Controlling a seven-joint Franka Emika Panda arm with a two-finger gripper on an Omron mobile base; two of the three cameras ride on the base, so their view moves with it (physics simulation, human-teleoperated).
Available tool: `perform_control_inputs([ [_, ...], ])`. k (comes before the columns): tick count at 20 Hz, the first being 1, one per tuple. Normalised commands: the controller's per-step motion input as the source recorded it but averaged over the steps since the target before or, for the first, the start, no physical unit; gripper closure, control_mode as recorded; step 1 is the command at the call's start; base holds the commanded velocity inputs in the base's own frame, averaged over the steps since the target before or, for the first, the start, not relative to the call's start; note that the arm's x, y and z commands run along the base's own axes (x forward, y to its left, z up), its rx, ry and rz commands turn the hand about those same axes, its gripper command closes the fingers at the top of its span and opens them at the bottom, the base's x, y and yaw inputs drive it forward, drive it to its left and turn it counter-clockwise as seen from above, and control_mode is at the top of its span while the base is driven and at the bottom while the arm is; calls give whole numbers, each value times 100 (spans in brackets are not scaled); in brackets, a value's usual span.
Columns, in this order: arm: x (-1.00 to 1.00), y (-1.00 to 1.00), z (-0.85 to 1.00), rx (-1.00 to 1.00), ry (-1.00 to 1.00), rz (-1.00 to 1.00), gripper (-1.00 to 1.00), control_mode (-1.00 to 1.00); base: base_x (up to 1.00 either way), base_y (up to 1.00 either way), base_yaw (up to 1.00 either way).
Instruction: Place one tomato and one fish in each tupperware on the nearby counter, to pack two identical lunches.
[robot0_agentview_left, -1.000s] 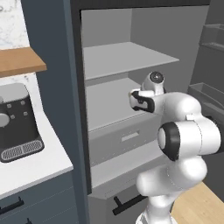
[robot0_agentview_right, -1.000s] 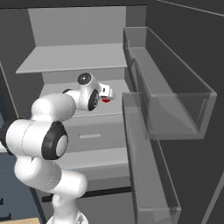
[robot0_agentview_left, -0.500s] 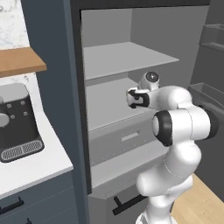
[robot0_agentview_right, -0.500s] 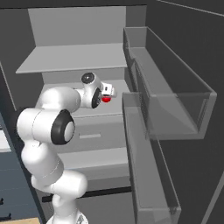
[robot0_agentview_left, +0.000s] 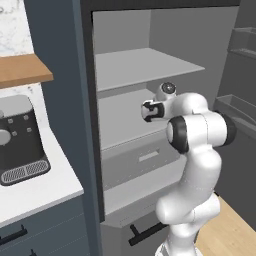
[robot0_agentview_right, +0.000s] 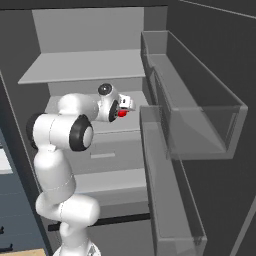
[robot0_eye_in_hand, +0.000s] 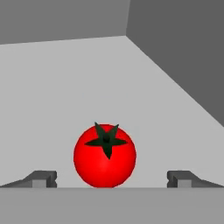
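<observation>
One tomato (robot0_eye_in_hand: 105, 155) sits on a pale grey shelf (robot0_eye_in_hand: 65, 87) inside the open fridge, red and glossy with a dark green stem on top. In the hand view it lies between the two finger tips (robot0_eye_in_hand: 43, 178), which stand wide apart on either side of it with clear gaps to its skin, so the gripper (robot0_eye_in_hand: 111, 179) is fully spread and has hold of nothing.

At the far left of the left base view a black coffee machine (robot0_agentview_left: 20, 140) stands on the white counter (robot0_agentview_left: 45, 187), under a wooden shelf (robot0_agentview_left: 22, 70), with dark blue-grey cabinets (robot0_agentview_left: 40, 232) and black handles below. To the right of a dark upright panel (robot0_agentview_left: 65, 100) the fridge opens, with two grey shelves above a drawer (robot0_agentview_left: 137, 160). The white arm (robot0_agentview_left: 197, 150) rises in front of it from the lower right, and the gripper (robot0_agentview_left: 148, 111) reaches leftward over the lower shelf.

In the right base view the arm (robot0_agentview_right: 62, 145) rises at the left and the gripper (robot0_agentview_right: 126, 106) points right; a speck of red just beneath it is probably the tomato (robot0_agentview_right: 121, 113), though it is small there. Further right, the open fridge door carries clear bins (robot0_agentview_right: 200, 115).
</observation>
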Motion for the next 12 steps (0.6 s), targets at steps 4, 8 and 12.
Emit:
perform_control_inputs([
  [4, 41, 0, -10, 0, 4, 0, -100, -100, 0, 0, 0],
  [8, 31, 0, -14, 0, 8, 0, -100, -100, 0, 0, 0],
  [12, 13, 0, -28, 0, 13, 0, -100, -100, 0, 0, 0],
])
